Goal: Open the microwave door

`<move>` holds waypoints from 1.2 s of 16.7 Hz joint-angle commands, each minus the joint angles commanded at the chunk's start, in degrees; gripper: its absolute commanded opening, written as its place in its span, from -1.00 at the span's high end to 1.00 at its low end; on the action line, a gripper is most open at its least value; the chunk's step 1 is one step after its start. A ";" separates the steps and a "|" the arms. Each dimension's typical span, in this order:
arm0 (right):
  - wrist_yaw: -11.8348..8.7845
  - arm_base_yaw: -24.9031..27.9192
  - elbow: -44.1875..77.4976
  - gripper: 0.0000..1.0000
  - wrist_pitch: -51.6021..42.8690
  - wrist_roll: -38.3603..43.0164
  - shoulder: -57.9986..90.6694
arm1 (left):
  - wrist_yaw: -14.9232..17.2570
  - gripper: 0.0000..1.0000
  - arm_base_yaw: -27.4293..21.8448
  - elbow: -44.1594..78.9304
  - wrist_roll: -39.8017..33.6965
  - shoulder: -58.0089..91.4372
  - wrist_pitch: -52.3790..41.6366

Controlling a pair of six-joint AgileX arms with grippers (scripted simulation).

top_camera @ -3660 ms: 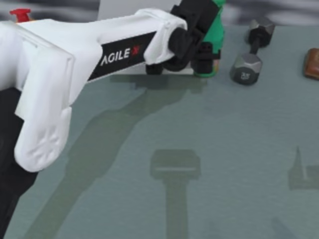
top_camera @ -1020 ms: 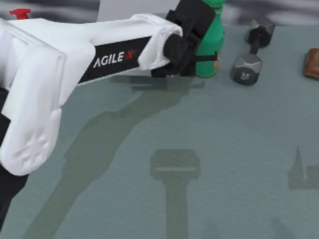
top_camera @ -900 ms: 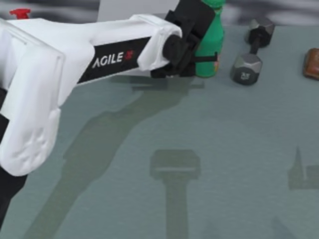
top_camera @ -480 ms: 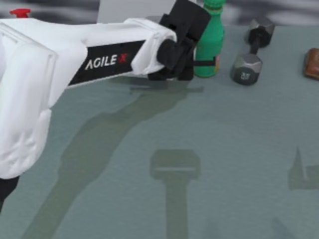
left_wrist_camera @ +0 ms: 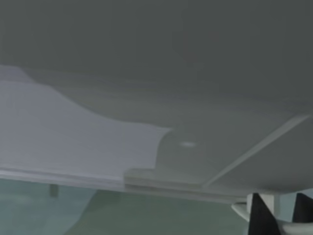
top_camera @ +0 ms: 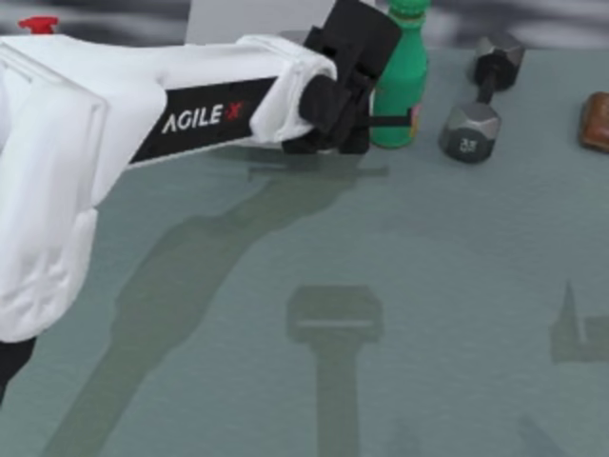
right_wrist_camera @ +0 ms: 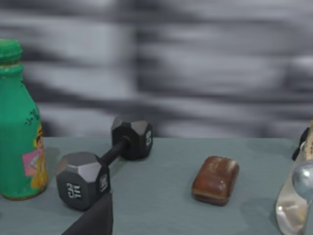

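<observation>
At the top centre of the top view, the left gripper (top_camera: 328,133) reaches the microwave (top_camera: 249,17), its door (left_wrist_camera: 146,112) right against the wrist camera; whether the fingers grasp the handle cannot be told.

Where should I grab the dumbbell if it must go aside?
Grip the dumbbell by its thin bar, coming straight down from above and closing across it. It lies flat on the table, and its hexagonal heads are much wider than the bar.
</observation>
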 joint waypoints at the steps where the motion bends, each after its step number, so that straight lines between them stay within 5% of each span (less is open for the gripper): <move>1: 0.00 0.00 0.00 -1.00 0.00 0.00 0.00 | 0.00 1.00 0.00 0.00 0.00 0.00 0.00; 20: 0.00 0.00 0.00 -1.00 0.00 0.00 0.00 | 1.91 1.00 0.08 -4.04 2.75 -2.14 2.44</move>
